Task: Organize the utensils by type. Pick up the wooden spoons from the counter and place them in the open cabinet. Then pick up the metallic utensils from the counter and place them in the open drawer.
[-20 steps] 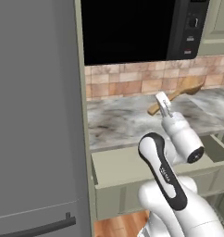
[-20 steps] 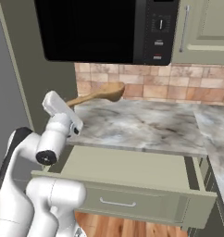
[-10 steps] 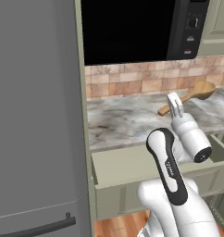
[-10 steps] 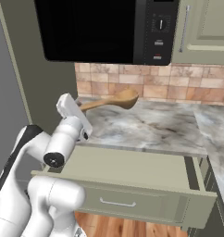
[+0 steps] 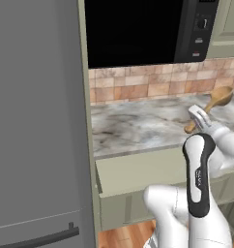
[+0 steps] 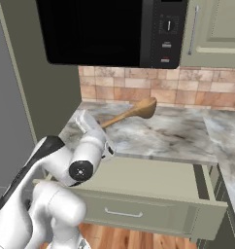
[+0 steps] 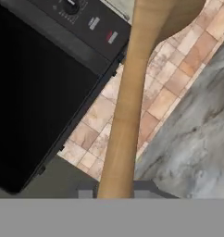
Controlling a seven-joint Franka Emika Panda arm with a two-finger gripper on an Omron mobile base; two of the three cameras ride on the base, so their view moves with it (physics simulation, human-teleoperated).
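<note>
Marbled stone is running beneath a brown-tile backsplash in the left base view, with a black microwave (image 5: pixel 143 29) hanging above and a grey fridge (image 5: pixel 39 121) standing at the left. The arm is reaching out over the bench (image 5: pixel 138 126), and its pincer (image 5: pixel 195 116) is gripping a wooden spoon (image 5: pixel 211 106) by the handle end. The spoon is pointing up and away toward the tiles, bowl outermost, clear of the stone. Holding it by the tail is leaving the bowl free to go into a cabinet first, I judge.

From the right base view, the pincer (image 6: pixel 90 122) is sitting above the bench edge (image 6: pixel 153 141) with the spoon (image 6: pixel 131 112) slanting up to the right, its bowl hanging in front of the backsplash. The drawer (image 6: pixel 153 194) below is standing pulled out, ready for the metal spoon later. A closed grey-green cabinet door (image 6: pixel 214 29) is showing right of the microwave (image 6: pixel 109 29); the open cabinet is out of frame, so the carry is probably only partway along.

Through the hand view, the spoon's handle (image 7: pixel 125 106) is rising straight from between the fingertips (image 7: pixel 86 190), clamped there, with the microwave (image 7: pixel 44 88), tiles and stone lying tilted behind it.
</note>
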